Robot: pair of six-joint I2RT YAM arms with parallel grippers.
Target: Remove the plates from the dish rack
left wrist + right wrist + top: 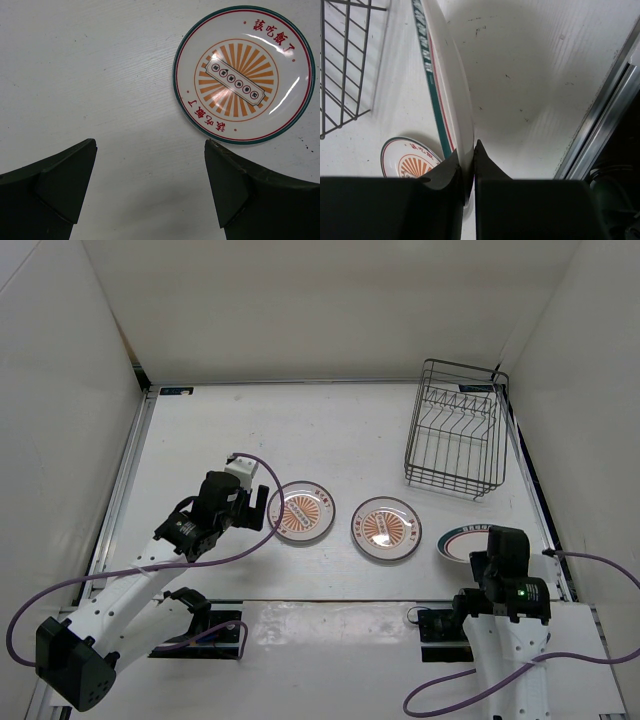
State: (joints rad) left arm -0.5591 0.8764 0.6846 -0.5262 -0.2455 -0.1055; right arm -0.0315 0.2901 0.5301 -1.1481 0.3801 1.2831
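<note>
Two sunburst plates lie flat on the table: one (301, 510) beside my left gripper, one (386, 528) in the middle. My left gripper (258, 503) is open and empty just left of the first plate, which also shows in the left wrist view (244, 75). My right gripper (483, 562) is shut on the rim of the green-ringed plate (465, 542) low over the table at the right; in the right wrist view the plate (451, 90) runs edge-on between the fingers, with a sunburst plate (409, 159) beyond. The black wire dish rack (455, 427) stands at the back right, with no plates in it.
White walls close in the table on three sides. A metal rail (530, 490) runs along the right edge, close to my right gripper, and another (125, 470) along the left. Purple cables trail from both arms near the front edge.
</note>
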